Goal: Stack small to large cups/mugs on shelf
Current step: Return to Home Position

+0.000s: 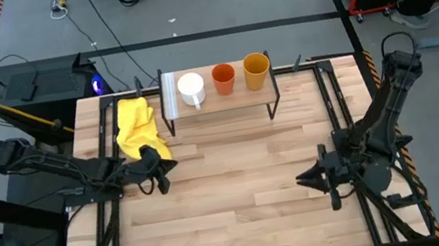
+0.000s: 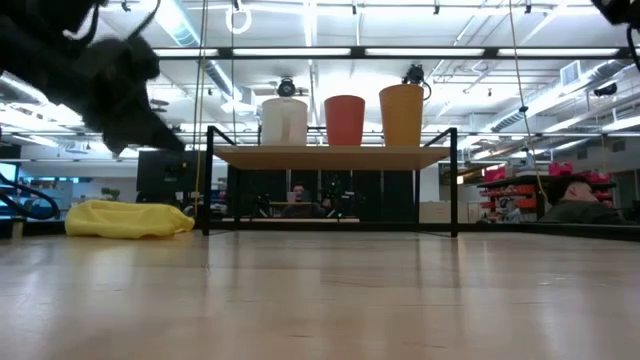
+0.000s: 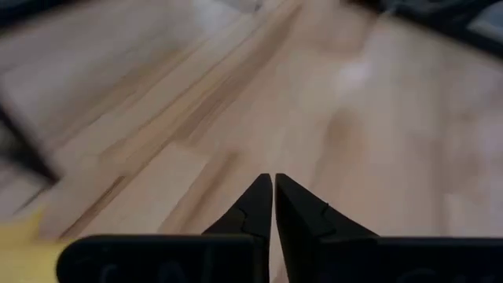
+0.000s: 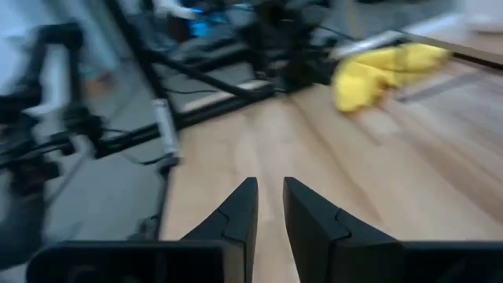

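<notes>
Three cups stand upright in a row on the shelf [image 1: 216, 99], a low rack with a wooden plank top and black legs at the table's far side: a white mug [image 1: 190, 89], an orange-red cup [image 1: 223, 78] and a taller yellow-orange cup [image 1: 256, 68]. The low view shows them on the shelf [image 2: 330, 157] too: the white mug [image 2: 284, 120], the orange-red cup [image 2: 345, 120], the yellow-orange cup [image 2: 402, 115]. My left gripper [image 3: 273, 182] is shut on nothing above the table's left part [image 1: 160, 178]. My right gripper [image 4: 269, 187] hovers at the right [image 1: 302, 179], slightly open, nothing between its fingers.
A crumpled yellow cloth [image 1: 136, 127] lies on the table left of the shelf, just beyond my left gripper, and shows in the low view [image 2: 130, 218]. Bare wooden tabletop [image 1: 246, 180] stretches between the two arms. Black frame rails run along the table's sides.
</notes>
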